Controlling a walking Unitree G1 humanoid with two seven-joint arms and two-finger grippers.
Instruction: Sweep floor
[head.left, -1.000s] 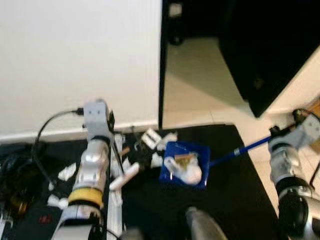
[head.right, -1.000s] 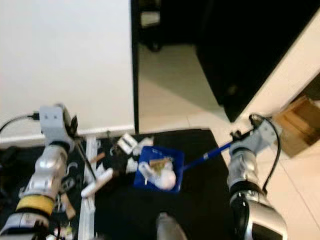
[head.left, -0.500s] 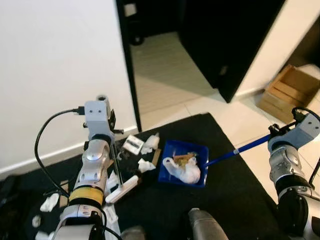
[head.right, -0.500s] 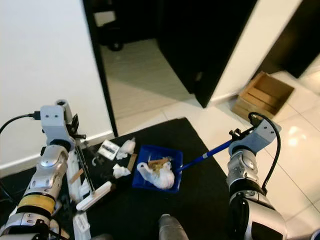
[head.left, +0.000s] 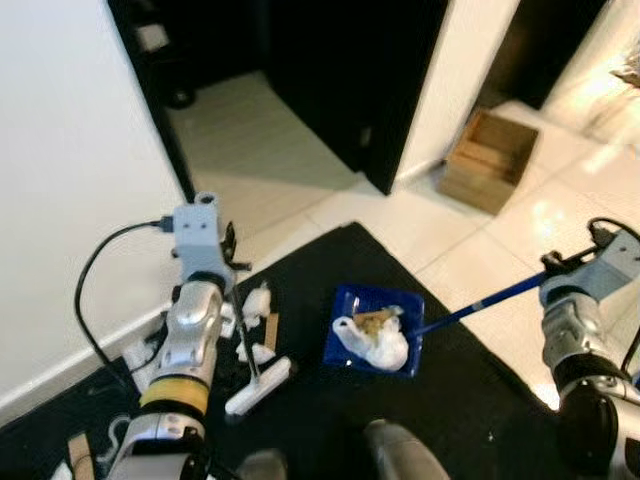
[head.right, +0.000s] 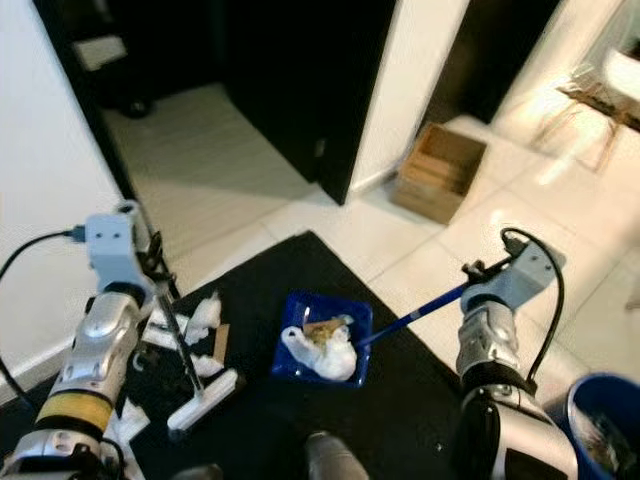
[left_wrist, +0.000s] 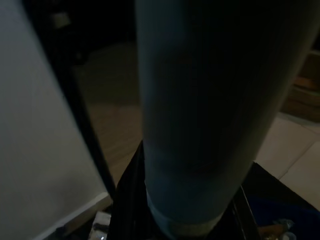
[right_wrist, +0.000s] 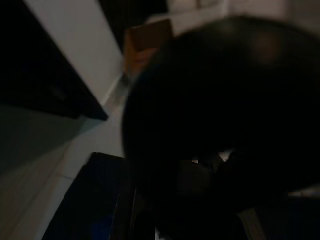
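From the head camera I see a black mat (head.left: 470, 420) spread over pale floor tiles (head.left: 470, 235), with a blue dustpan (head.left: 377, 330) held above it near the middle of my view. The pan carries a crumpled white wad (head.left: 378, 342) and a scrap of brown paper (head.left: 374, 320). Its blue handle (head.left: 490, 300) runs off toward 3 o'clock, up to my right hand (head.right: 478, 272); the hand holds the handle's end, but the right wrist view is too dark and blurred to help.

My left arm (head.left: 190, 340) reaches forward at about 9 o'clock of the pan. A thin dark broom stick (head.left: 240, 330) runs down from the left hand (head.left: 222, 262) to a white broom head (head.left: 258, 385) hanging above the mat at roughly 8 o'clock of the pan, apart from it. Those fingers are closed on the stick; the left wrist view is blocked by a grey-blue cylinder close to the lens.

White paper scraps (head.left: 252, 300) and a brown strip (head.left: 270, 330) lie on the mat between the broom and the wall (head.left: 70, 200). At 1 o'clock of the pan, well apart, a cardboard box (head.left: 488, 160) sits on the tiles by a dark doorway (head.left: 330, 70). A blue bin (head.right: 600, 425) stands at the far lower right.
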